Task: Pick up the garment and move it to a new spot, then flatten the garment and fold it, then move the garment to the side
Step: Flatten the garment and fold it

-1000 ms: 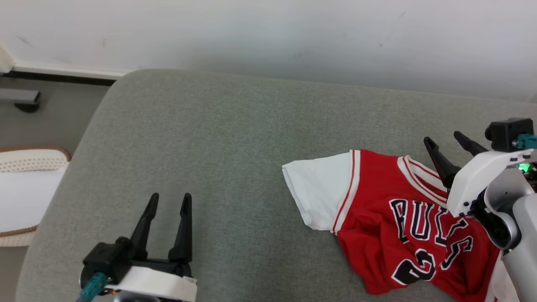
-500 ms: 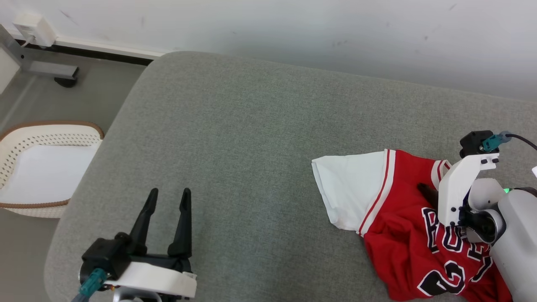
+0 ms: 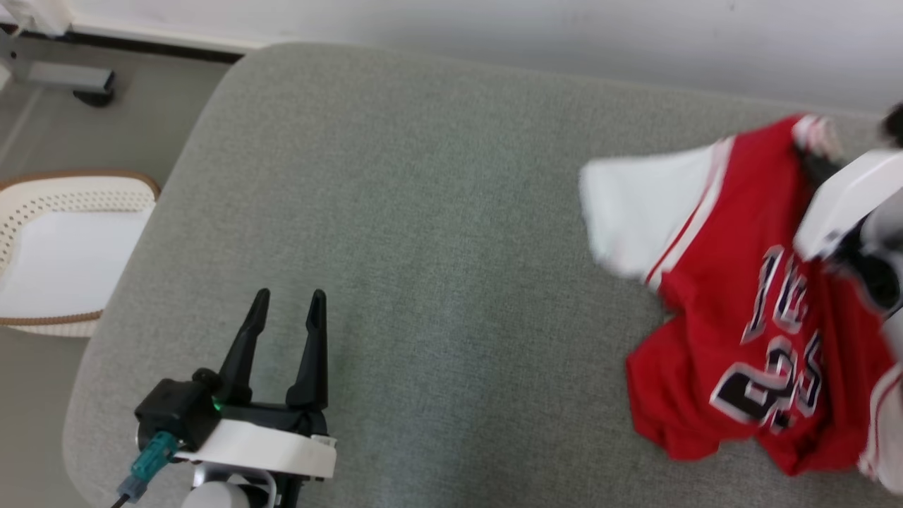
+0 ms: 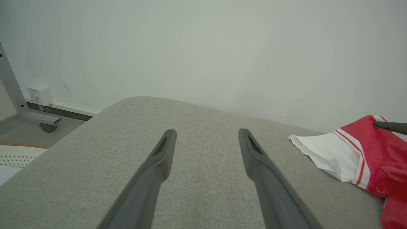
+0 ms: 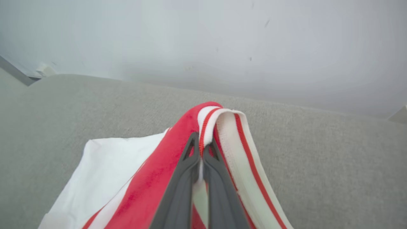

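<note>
Grey fabric surface (image 3: 423,212) is spreading below a white wall (image 3: 494,21), basket (image 3: 85,201) at frame left. Your right claw (image 5: 202,143) is pinching the collar of the garment (image 3: 712,282) at frame right; your left claw (image 3: 290,295) is gaping.

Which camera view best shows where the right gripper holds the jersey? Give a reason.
The right wrist view: close up, the right gripper pinches the striped trim of the jersey. The head view shows the jersey blurred, with the grip mostly hidden. The left wrist view catches its white sleeve side from afar.

Right fingers (image 5: 186,178) tight on striped collar (image 5: 222,127) of red garment (image 5: 149,181), grey cushion (image 5: 318,159) beneath.
</note>
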